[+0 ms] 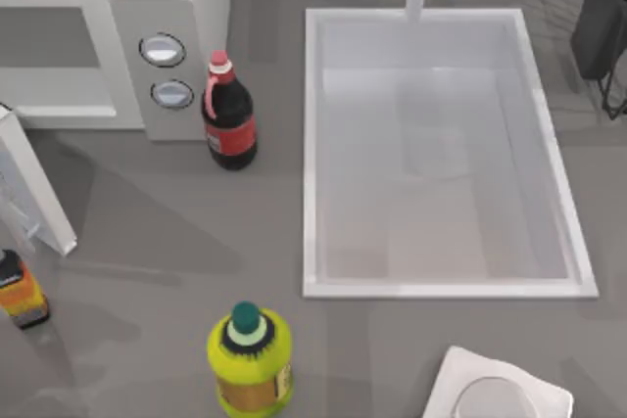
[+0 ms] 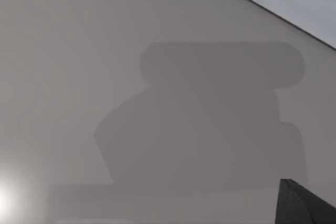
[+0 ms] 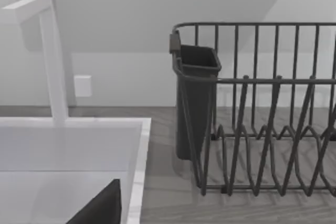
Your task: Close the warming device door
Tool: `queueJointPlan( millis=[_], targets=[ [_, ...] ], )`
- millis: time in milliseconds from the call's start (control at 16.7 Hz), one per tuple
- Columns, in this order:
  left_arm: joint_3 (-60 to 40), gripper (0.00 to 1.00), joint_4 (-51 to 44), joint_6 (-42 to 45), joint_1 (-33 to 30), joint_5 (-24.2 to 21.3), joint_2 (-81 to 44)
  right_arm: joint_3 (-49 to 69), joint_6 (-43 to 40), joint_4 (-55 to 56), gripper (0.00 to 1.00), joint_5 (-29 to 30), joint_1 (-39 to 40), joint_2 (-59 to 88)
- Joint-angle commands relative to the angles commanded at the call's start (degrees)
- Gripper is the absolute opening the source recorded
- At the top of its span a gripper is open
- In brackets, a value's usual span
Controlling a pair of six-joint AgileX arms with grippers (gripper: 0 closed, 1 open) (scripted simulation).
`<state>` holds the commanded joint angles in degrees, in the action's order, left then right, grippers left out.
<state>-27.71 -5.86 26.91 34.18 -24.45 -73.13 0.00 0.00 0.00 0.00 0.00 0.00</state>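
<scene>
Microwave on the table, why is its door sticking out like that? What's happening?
The microwave at the table's back left has its door swung wide open, and the job is to shut it. The left wrist view looks close at a plain grey surface with a shadow on it. A cola bottle stands beside the microwave's dials. The right wrist view looks at the sink and a dish rack.

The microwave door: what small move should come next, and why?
Probably sweep the door toward the microwave front from its outer face. It stands swung out at the top view's left, the cavity open behind it. The cola bottle stands beside the dial panel, outside that swing.
</scene>
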Motion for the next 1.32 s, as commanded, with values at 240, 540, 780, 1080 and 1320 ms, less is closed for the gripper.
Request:
queueJointPlan(
  millis=[240, 540, 780, 1080, 1320],
  targets=[
    [0.89, 0.0, 0.36, -0.92, -0.98, 0.62, 1.02, 0.0, 0.0, 0.0, 1.0, 0.0, 0.0, 0.0],
    [-1.86, 0.0, 1.28, -3.95, -3.12, 2.67, 1.34, 0.0, 0.0, 0.0, 1.0, 0.0, 0.0, 0.0],
    [-4.87, 0.0, 2.58, -12.24, -12.71, 8.18, 3.01, 0.0, 0.0, 0.0, 1.0, 0.0, 0.0, 0.0],
    [-0.33, 0.0, 2.33, -21.32, -26.67, 15.37, 8.1, 0.0, 0.0, 0.0, 1.0, 0.0, 0.0, 0.0],
    [7.11, 0.0, 1.61, -23.12, -30.35, 19.3, 11.95, 0.0, 0.0, 0.0, 1.0, 0.0, 0.0, 0.0]
  ],
)
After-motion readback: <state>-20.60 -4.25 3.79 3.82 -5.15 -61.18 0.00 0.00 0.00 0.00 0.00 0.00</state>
